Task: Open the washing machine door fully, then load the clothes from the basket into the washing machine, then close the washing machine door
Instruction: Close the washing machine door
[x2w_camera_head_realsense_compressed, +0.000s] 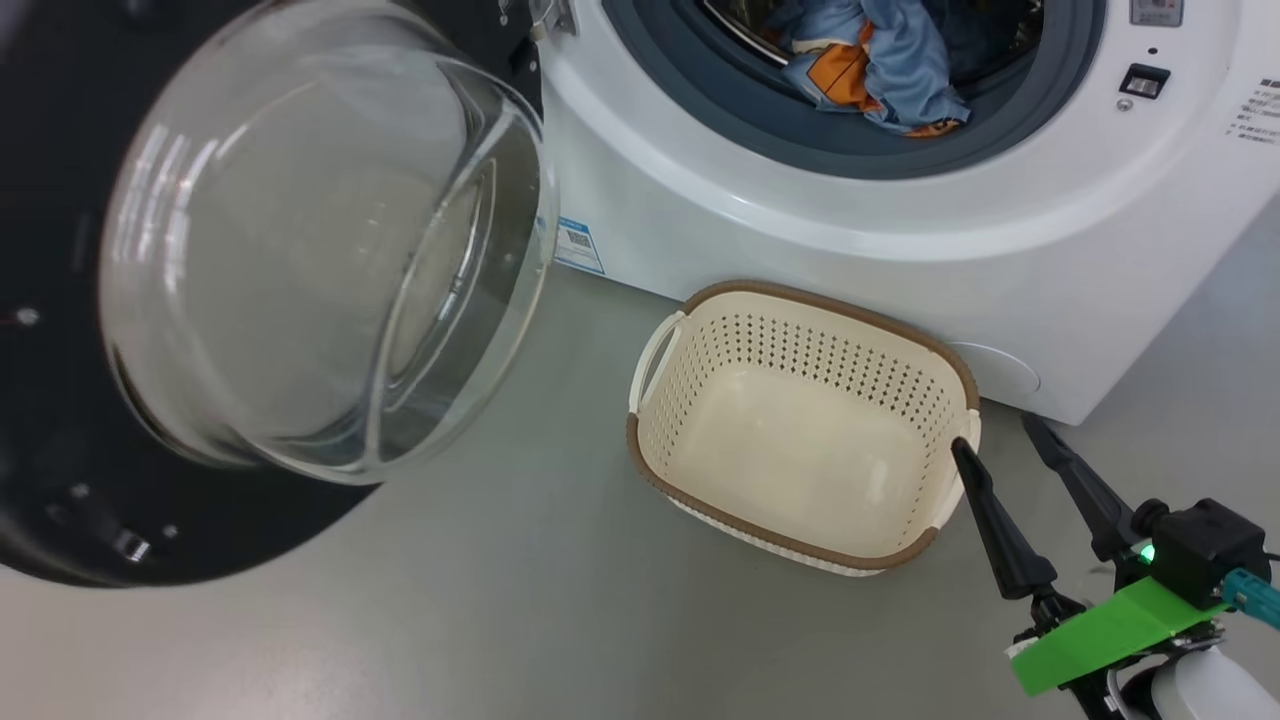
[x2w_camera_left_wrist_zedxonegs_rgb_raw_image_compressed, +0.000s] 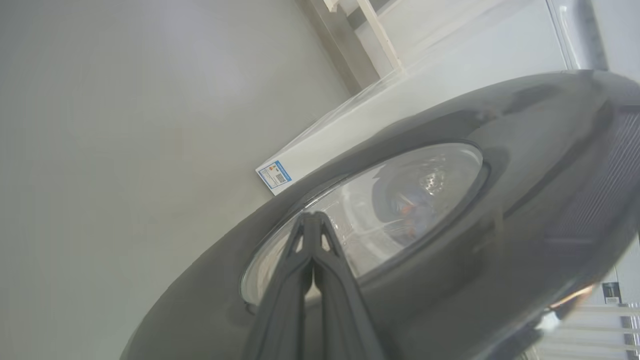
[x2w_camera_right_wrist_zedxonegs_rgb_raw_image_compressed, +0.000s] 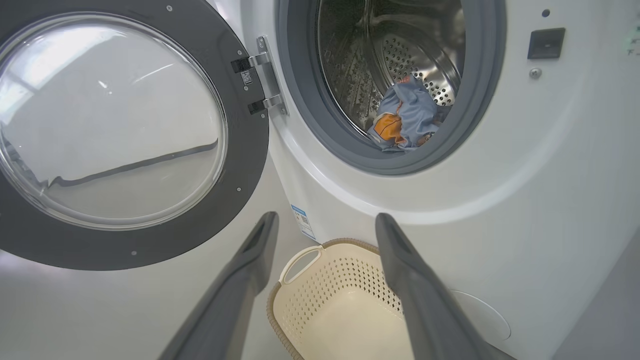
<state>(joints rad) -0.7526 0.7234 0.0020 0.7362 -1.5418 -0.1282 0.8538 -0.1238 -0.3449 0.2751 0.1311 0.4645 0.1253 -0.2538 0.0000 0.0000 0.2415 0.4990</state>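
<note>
Door: the washing machine door (x2w_camera_head_realsense_compressed: 300, 250) stands swung wide open on its hinge at the left of the opening, with the glass bowl bulging out toward the robot.
Machine: the washing machine (x2w_camera_head_realsense_compressed: 800, 230) faces the robot, its round mouth uncovered.
Clothes: the clothes (x2w_camera_head_realsense_compressed: 880, 70) lie bunched low in the drum, with one fold on the grey gasket.
Basket: the basket (x2w_camera_head_realsense_compressed: 830, 310) sits upright on the floor (x2w_camera_head_realsense_compressed: 500, 580), just in front of the machine and below its mouth. Its long axis runs roughly along the machine's front, and its bare bottom shows.
Left hand: the left hand (x2w_camera_left_wrist_zedxonegs_rgb_raw_image_compressed: 312, 220) is clenched on nothing, its tips at the door's outer face. I cannot tell whether they touch it.
Right hand: the right hand (x2w_camera_head_realsense_compressed: 994, 432) is released, with its fingers wide apart. It is beside the basket's right end and points toward the machine.
</note>
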